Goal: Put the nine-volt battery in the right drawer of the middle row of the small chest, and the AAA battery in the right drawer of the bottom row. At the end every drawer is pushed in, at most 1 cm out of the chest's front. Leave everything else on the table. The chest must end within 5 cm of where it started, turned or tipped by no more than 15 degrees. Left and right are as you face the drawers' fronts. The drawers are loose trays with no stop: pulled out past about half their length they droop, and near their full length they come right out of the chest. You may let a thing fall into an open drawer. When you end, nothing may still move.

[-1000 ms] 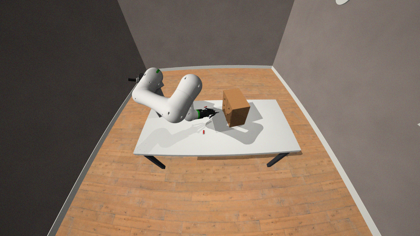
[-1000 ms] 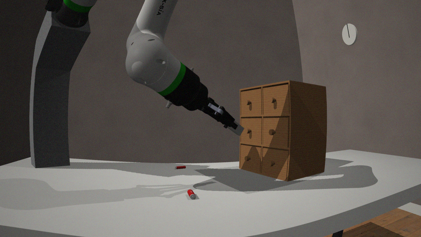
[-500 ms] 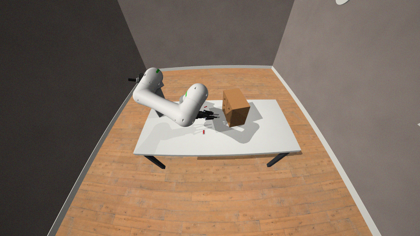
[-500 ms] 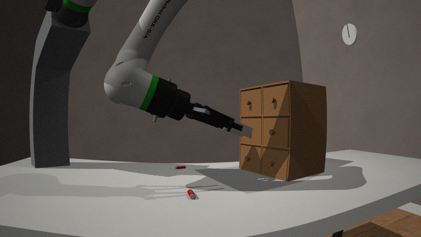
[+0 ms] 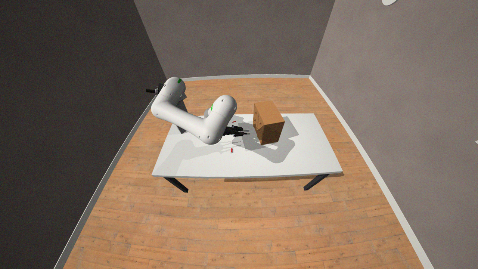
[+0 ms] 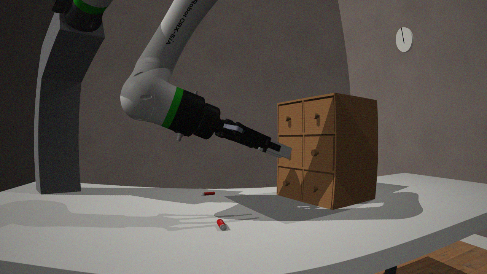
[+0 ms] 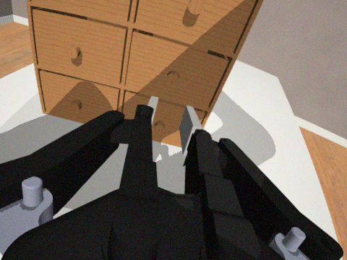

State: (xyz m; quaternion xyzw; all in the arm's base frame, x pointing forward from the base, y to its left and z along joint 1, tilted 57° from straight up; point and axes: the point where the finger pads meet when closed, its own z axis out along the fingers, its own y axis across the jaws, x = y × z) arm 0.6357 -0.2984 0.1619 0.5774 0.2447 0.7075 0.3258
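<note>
The small wooden chest [image 5: 267, 121] stands on the white table, with three rows of two drawers, all pushed in. It also shows in the side view [image 6: 327, 150] and the wrist view [image 7: 140, 43]. My gripper [image 6: 285, 152] hovers level with the middle row, a short way in front of the drawer fronts and touching nothing. Its fingers stand a little apart with nothing between them. The middle-row right drawer's knob [image 6: 314, 153] is just beyond the fingertips. A thin red battery [image 6: 208, 193] lies on the table left of the chest. A thicker red cylindrical battery [image 6: 221, 224] lies nearer the front. No block-shaped battery shows.
The robot's grey pedestal [image 6: 58, 112] stands at the table's far left corner. The arm's elbow [image 5: 213, 123] hangs over the table left of the chest. A round wall clock [image 6: 404, 39] hangs behind.
</note>
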